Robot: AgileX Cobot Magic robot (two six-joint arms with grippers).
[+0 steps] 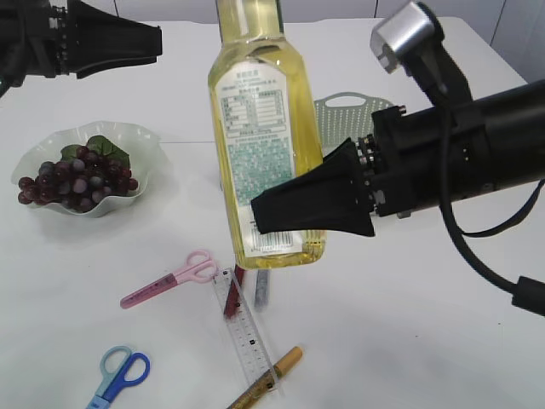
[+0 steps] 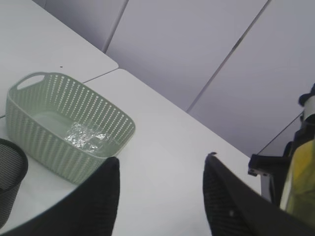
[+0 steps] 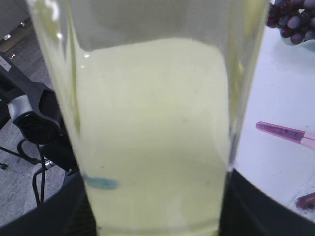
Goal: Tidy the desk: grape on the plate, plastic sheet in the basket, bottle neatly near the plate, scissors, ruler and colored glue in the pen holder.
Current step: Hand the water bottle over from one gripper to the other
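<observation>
A tall bottle point(image 1: 264, 153) of yellow liquid hangs upright above the table, with my right gripper point(image 1: 272, 217) shut on its lower part; it fills the right wrist view point(image 3: 152, 123) between the two black fingers. Purple grape point(image 1: 77, 179) lies in the wavy clear plate point(image 1: 128, 136) at the left. Pink scissors point(image 1: 170, 279), blue scissors point(image 1: 119, 375), a clear ruler point(image 1: 245, 328) and colored glue pens point(image 1: 268, 375) lie near the front. My left gripper point(image 2: 162, 158) is open and empty, raised at the far left point(image 1: 157, 43). The crumpled plastic sheet point(image 2: 86, 137) lies inside the green basket point(image 2: 49, 123).
The basket point(image 1: 341, 115) stands behind the bottle at the back right. A black mesh pen holder point(image 2: 10, 172) stands beside the basket. Two more glue pens point(image 1: 233, 294) lie under the raised bottle. The table's far edge runs close behind the basket.
</observation>
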